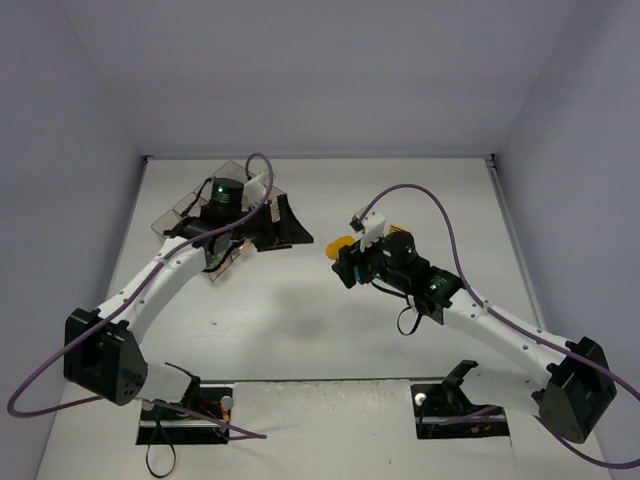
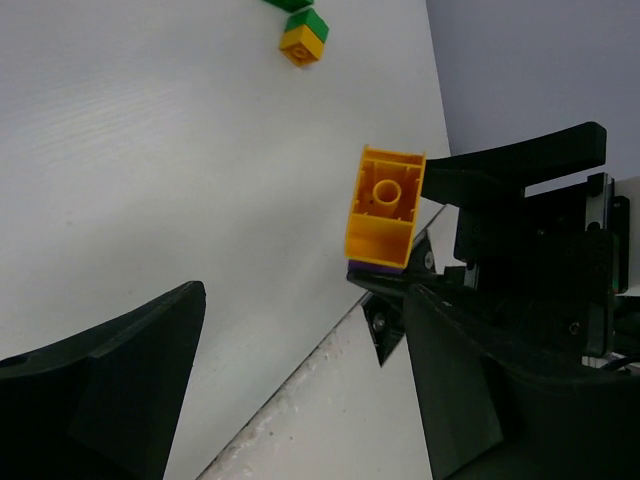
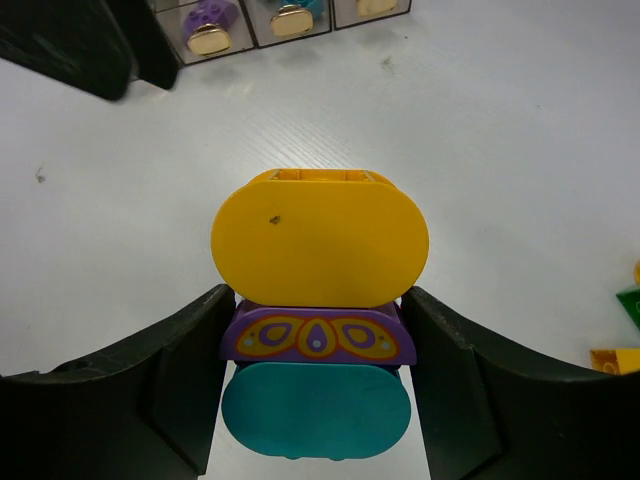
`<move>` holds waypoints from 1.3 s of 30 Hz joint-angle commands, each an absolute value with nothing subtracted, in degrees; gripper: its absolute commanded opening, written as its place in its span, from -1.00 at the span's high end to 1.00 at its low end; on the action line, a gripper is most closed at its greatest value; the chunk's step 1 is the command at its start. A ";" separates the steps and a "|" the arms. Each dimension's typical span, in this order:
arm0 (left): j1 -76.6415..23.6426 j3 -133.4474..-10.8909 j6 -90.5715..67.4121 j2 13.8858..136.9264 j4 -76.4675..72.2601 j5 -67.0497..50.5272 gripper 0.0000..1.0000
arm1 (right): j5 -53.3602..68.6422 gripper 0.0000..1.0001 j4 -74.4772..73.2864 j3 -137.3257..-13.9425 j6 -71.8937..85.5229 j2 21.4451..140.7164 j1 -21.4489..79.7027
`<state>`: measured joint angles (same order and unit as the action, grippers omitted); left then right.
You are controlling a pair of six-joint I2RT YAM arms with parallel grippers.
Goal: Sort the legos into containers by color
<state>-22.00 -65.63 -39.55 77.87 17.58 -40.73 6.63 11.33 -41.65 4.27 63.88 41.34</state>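
My right gripper (image 1: 348, 262) (image 3: 318, 340) is shut on a stack of three legos: an orange-yellow rounded brick (image 3: 320, 238) in front, a purple brick with a yellow pattern (image 3: 318, 338) in the middle and a cyan rounded brick (image 3: 315, 410) nearest the camera. It holds the stack above the table's middle; the orange brick shows in the top view (image 1: 340, 245) and the left wrist view (image 2: 385, 210). My left gripper (image 1: 280, 225) (image 2: 300, 400) is open and empty beside the clear smoky containers (image 1: 180, 215), whose ends (image 3: 290, 20) hold a purple and a cyan piece.
A green and an orange brick (image 2: 303, 38) lie joined on the table far from the left gripper. A green brick (image 3: 630, 305) and an orange brick (image 3: 612, 360) lie at the right edge of the right wrist view. Grey walls enclose the white table.
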 commanded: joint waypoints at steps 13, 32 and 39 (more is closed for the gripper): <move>-32.78 -72.25 -45.35 83.23 9.32 -39.99 -0.47 | 10.90 1.00 14.59 -39.73 3.95 60.03 42.10; -36.30 -74.09 -45.27 87.37 9.84 -36.56 0.88 | 10.46 0.99 13.98 -37.09 4.83 56.69 42.28; -31.74 -75.41 -42.45 86.49 13.18 -36.47 1.00 | 9.14 0.99 13.71 -35.07 4.92 56.43 42.28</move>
<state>-36.07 -71.48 -44.47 89.49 14.33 -38.74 10.55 12.19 -35.62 4.89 58.00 41.95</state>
